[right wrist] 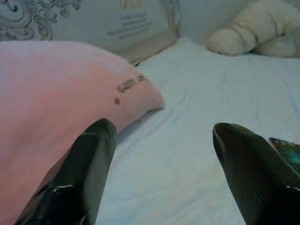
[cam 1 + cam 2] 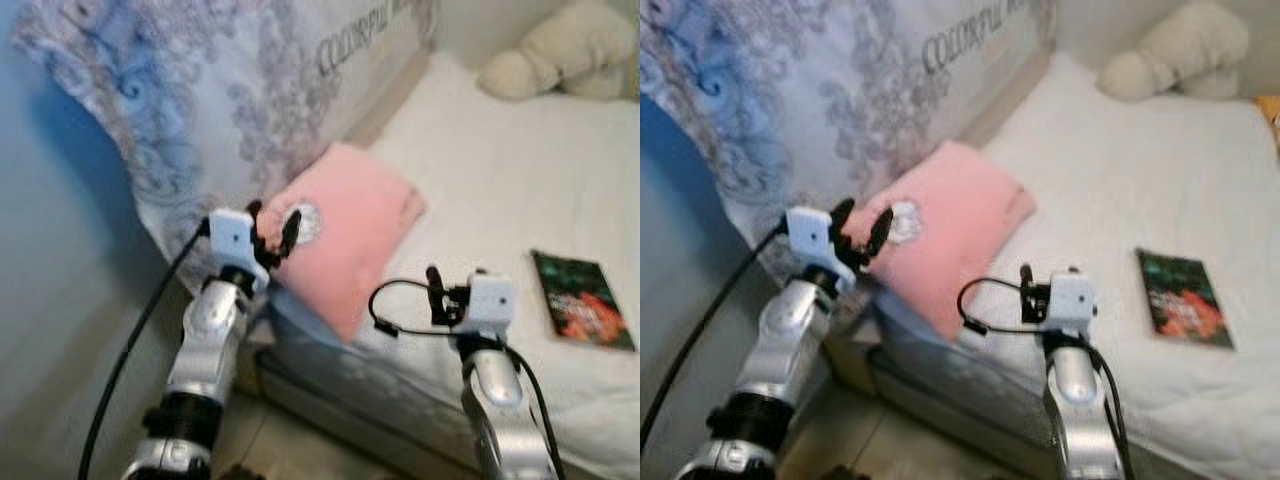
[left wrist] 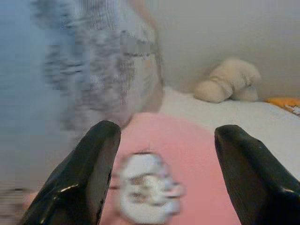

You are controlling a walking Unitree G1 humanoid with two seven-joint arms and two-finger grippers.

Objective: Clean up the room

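Soft pink rectangular pillow [image 2: 350,235] mid-frame, long axis running lower left to upper right. Left gripper [image 2: 272,232] spread open at its lower corner; right gripper [image 1: 164,173] likewise open over white bed sheet [image 2: 500,170].

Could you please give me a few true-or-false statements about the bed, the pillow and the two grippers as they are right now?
1. The pink pillow lies on the white bed, its near corner hanging over the edge. True.
2. The left gripper is shut on the pillow. False: its fingers are open, held before the pillow near its white patch.
3. A book with a dark green cover lies flat on the bed, on the robot's right. True.
4. The cream plush toy sits on top of the pink pillow. False: it lies at the far end of the bed, well apart from the pillow.
5. The right gripper holds the book. False: its fingers are open and empty, above the sheet.
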